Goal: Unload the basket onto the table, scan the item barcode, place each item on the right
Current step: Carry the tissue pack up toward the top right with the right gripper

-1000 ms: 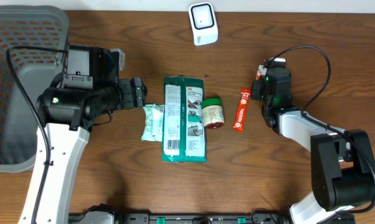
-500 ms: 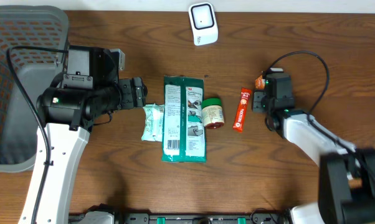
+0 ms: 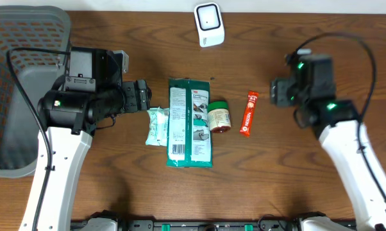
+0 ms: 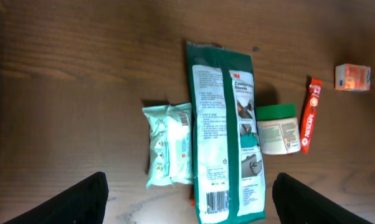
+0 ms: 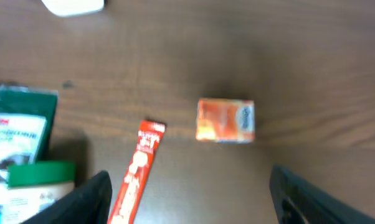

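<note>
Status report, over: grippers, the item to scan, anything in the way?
Left gripper open, empty, by the pale green pack. Right gripper open, empty, above the orange box. Box lies on the table, unheld. Red stick beside it, apart; scanner at far edge.

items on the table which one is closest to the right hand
The small orange box: it lies alone beyond the red Nescafe stick, directly ahead of the open right hand.

Dark wooden table [image 3: 263, 186]. Centre: green 3M pack [image 3: 190, 122], lying flat. Pale wipes pack [image 3: 158, 125] touches it at 9 o'clock. Green-lidded jar [image 3: 219, 116], on its side, sits against it at 3 o'clock. Further toward 3 o'clock: red Nescafé stick [image 3: 248, 113], then orange box [image 5: 225, 121]. White scanner [image 3: 209, 24] at 12 o'clock.
</note>
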